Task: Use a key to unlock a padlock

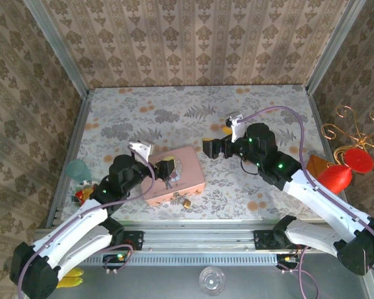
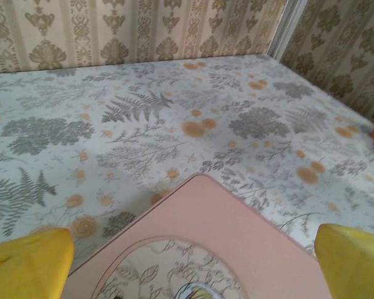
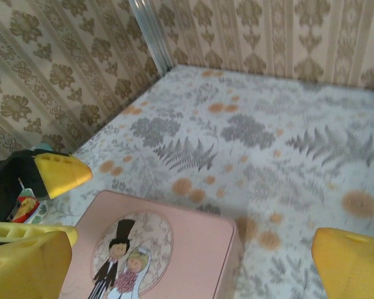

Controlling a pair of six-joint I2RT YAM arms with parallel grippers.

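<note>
Brass padlock [image 1: 187, 202] lies just beside the near edge of the pink tin [image 1: 190, 174]; my left gripper [image 1: 167, 169] and right gripper [image 1: 215, 143], both spread, could nudge the tin and scatter it.

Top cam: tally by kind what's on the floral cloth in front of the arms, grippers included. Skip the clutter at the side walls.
pink tin: 1
padlock: 1
grippers: 2 (left gripper above the tin, right gripper above bare cloth; both open)
Total: 4
</note>
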